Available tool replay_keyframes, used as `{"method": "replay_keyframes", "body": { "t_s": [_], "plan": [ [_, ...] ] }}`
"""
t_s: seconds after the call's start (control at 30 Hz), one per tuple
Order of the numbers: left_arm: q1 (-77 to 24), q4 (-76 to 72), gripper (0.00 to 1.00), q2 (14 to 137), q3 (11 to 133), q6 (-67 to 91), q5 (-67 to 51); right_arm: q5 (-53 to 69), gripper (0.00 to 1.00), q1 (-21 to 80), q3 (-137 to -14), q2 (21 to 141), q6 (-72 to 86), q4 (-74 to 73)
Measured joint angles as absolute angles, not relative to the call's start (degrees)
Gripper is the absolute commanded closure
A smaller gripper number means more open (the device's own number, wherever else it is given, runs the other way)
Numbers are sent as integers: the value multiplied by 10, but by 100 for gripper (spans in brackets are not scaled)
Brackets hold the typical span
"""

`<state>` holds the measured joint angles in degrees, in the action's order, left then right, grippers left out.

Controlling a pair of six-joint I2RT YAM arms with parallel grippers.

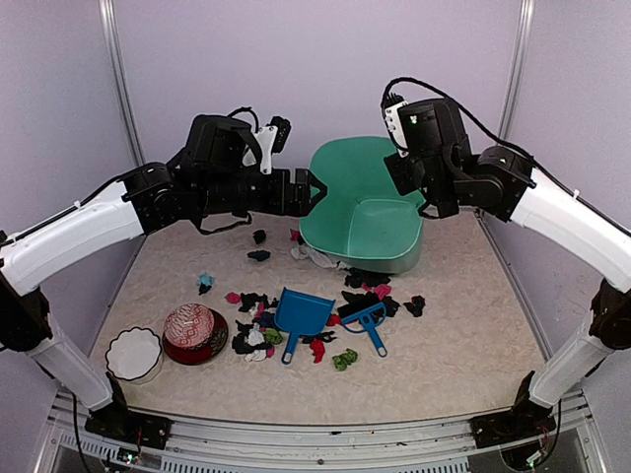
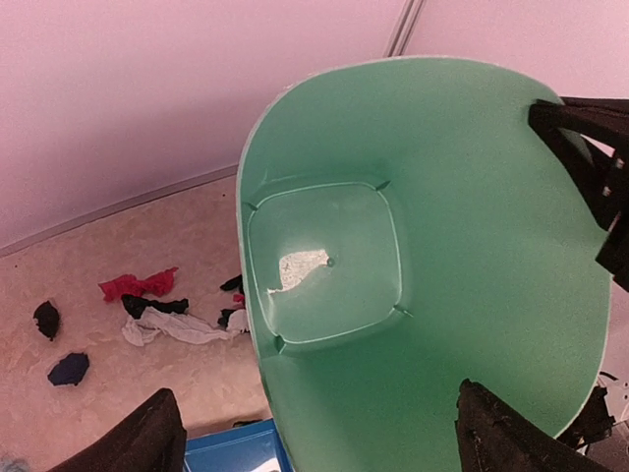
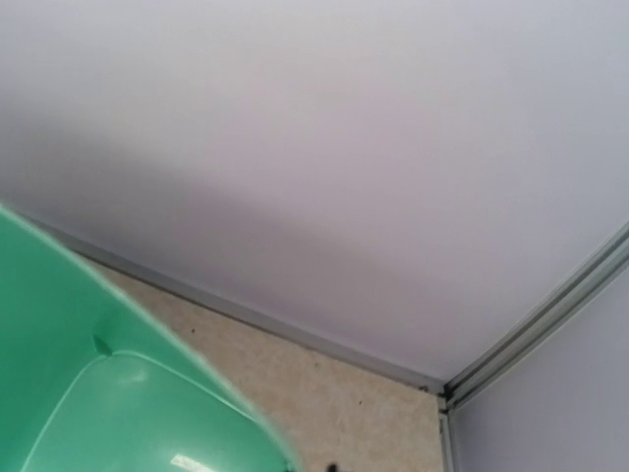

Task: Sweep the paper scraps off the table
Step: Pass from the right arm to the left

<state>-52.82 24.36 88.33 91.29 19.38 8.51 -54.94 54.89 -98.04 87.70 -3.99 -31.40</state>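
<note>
Where marbled table (image 1: pixel 463 345), crumpled paper scraps (image 1: pixel 251 340).

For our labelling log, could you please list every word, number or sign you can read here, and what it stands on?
None can be read.
The green bin, blue dustpan, blue hand brush, red patterned bowl, white bowl and paper scraps show no lettering.
The pale patch on the bin's bottom shows no legible marks.
</note>
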Motion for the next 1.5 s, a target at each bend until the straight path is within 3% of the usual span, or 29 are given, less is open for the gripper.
{"method": "replay_keyframes", "body": {
  "t_s": [0.37,0.73,1.0,1.23,1.5],
  "plan": [
    [-528,263,21,938,954,194,138,-599,100,598,-980,877,-78,-268],
    [-528,281,46,980,962,197,152,-617,100,607,-974,877,-93,-244],
    [-521,288,69,990,979,203,145,-626,100,614,-960,877,-96,-230],
    [-514,290,100,997,980,207,138,-633,100,618,-950,877,-100,-223],
    [-505,291,100,1001,981,212,139,-638,100,623,-945,877,-104,-215]
  ]
}}
